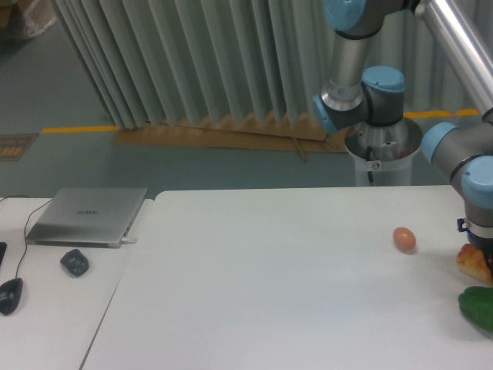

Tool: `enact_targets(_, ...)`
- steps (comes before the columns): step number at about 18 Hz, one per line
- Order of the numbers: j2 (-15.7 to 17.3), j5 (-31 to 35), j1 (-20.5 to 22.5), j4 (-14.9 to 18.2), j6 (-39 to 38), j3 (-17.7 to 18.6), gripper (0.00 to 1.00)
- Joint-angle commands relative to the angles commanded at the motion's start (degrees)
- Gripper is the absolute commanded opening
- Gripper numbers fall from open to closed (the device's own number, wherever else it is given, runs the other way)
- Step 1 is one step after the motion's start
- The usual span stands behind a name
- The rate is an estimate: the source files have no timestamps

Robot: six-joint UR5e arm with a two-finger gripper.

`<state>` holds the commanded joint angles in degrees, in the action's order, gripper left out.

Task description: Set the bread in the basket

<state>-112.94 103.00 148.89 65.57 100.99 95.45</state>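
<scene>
The bread (473, 264), a golden-orange chunk with a browned crust, lies on the white table (269, 285) at the far right edge of the view. My gripper (481, 243) is directly over it, its dark lower end right at the bread's top. The fingers are cut off by the frame edge, so I cannot tell whether they are open or closed on the bread. The brown-pink egg (404, 239) lies to the left of the bread. The shiny green pepper (479, 307) lies just in front of it. No basket is in view.
A closed silver laptop (88, 216), a dark round object (75, 263) and a black mouse (9, 295) sit on a second table at the left. The arm's base (383, 146) stands behind the table's far right edge.
</scene>
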Motion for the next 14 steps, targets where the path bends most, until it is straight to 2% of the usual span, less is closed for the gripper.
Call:
enact_targets(1,0.1,-0.2,0.0,0.2,-1.2,0.0,0.04)
enact_targets(6,1.4,-0.4,0.3,1.7,-1.6,-0.1,0.04)
enact_targets(8,1.7,-0.4,0.3,2.6,-1.9,-0.2,0.09)
enact_targets(10,4.4,-0.5,0.7,5.7,-2.6,-0.4,0.12)
enact_targets(14,5.9,-0.7,1.1,9.1,-3.1,-1.2,0.10)
